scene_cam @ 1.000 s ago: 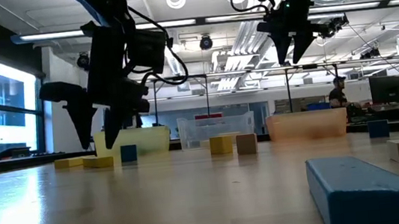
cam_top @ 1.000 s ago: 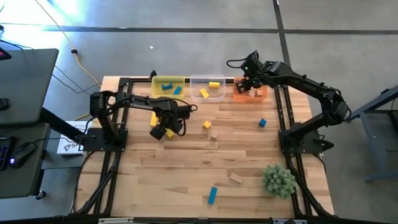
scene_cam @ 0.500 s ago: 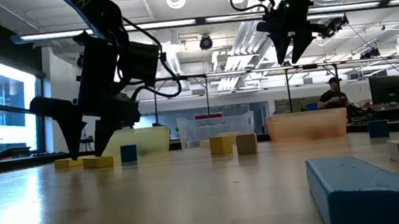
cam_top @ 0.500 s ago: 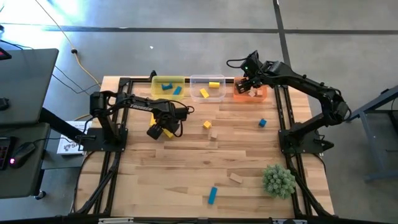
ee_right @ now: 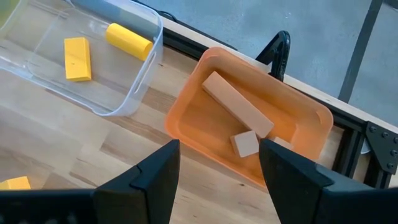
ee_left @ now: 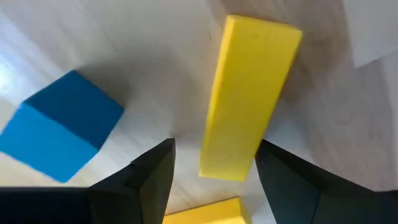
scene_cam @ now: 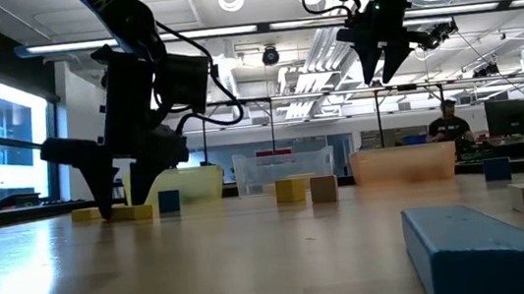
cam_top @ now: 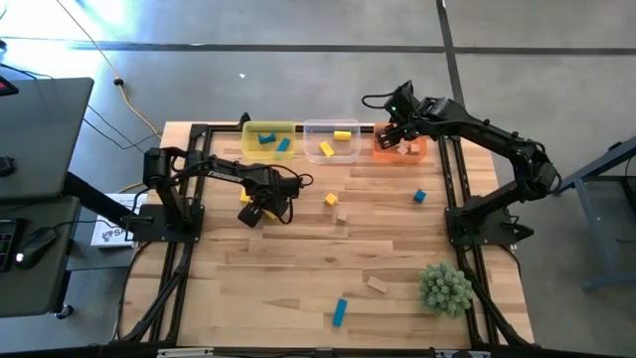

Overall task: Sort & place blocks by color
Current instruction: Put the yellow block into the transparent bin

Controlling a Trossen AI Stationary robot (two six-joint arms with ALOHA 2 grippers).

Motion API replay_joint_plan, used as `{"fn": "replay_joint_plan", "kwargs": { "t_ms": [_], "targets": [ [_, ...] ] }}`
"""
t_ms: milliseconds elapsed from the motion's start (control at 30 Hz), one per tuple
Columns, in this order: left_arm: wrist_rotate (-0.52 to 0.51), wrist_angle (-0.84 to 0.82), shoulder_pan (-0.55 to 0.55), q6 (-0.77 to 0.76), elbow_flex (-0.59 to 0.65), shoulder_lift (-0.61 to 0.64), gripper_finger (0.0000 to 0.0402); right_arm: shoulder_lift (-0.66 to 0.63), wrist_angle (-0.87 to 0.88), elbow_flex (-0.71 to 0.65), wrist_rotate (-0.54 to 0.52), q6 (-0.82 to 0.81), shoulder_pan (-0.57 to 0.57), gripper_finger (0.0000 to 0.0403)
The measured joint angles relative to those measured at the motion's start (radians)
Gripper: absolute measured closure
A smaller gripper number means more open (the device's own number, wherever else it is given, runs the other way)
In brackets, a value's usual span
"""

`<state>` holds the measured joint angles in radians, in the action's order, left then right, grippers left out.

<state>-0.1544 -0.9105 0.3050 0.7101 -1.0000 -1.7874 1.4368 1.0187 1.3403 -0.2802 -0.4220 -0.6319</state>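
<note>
Left gripper (cam_top: 250, 213) is down at the counter (cam_top: 298, 288) near its left edge, jaws spread wide around a yellow bar (ee_left: 249, 93), nothing held. A blue cube (ee_left: 59, 127) sits just beside it; closing off-centre could nudge the cube or twist the bar loose. Right gripper (cam_top: 396, 132) hangs wide and empty over the orange bin (ee_right: 186, 118) by the far edge. More blocks lie scattered mid-counter.

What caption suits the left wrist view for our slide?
Open left hand lowered over a yellow bar, a blue cube beside it on the table.
</note>
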Motion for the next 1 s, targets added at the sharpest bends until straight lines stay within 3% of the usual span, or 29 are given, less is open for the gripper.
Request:
{"fn": "replay_joint_plan", "kwargs": {
  "t_ms": [233, 600, 1000],
  "targets": [
    [0.035, 0.014, 0.0, 0.0, 0.0, 0.0, 0.0205, 0.0, 0.0, 0.0, 0.0, -0.015, 0.0, 0.0195],
    [0.058, 0.032, 0.0, -0.003, -0.001, 0.004, 0.0327, 0.0, -0.001, 0.0, 0.0, -0.028, 0.0, 0.0195],
    [0.076, 0.053, 0.002, -0.128, -0.032, 0.005, 0.0327, 0.0, -0.002, 0.0, 0.093, -0.044, 0.0, 0.0195]
  ]
}}
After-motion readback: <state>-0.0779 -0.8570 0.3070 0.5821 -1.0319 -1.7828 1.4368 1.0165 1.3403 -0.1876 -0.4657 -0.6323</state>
